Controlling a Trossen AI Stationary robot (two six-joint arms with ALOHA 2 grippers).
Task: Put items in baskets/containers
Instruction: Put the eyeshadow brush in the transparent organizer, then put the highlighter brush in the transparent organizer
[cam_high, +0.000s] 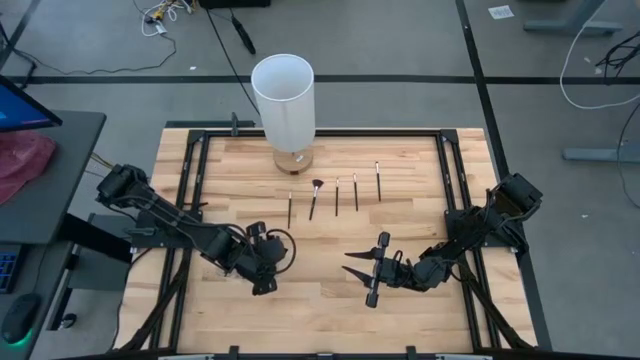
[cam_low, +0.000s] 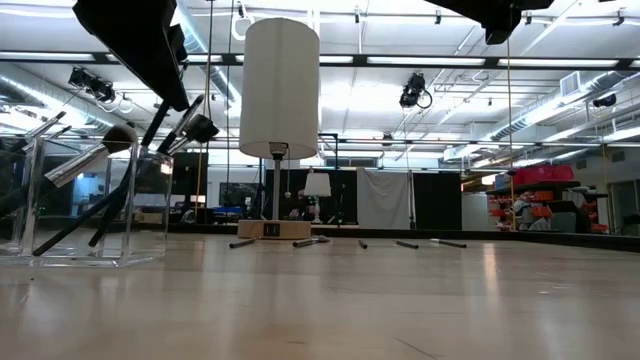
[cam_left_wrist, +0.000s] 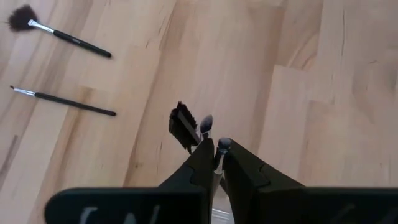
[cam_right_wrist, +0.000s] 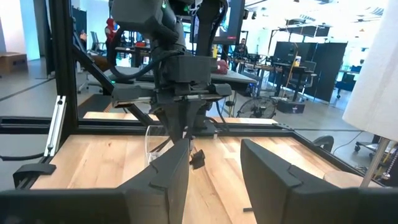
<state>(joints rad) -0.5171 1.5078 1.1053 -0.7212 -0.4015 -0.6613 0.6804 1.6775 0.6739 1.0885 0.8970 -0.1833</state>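
The left gripper (cam_left_wrist: 214, 163) pinches a brush (cam_left_wrist: 217, 163) over the clear container (cam_low: 85, 215), where other brushes stand tilted. The right gripper (cam_high: 365, 275) waits open nearby. 5 brushes (cam_high: 337, 197) lie by the white cylinder (cam_high: 284, 98).

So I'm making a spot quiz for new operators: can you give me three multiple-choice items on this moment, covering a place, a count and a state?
1. Where is the left gripper?
A. over the clear container
B. at the white lamp
C. over the row of brushes

2. How many brushes lie loose in the row?
A. three
B. five
C. eight

3. How are the right gripper's jaws?
A. shut on a brush
B. shut on the lamp
C. open, empty

Key:
1 A: the left gripper hangs above the clear container.
2 B: the high view shows five in the row of brushes.
3 C: the right gripper has parted jaws with nothing between them.
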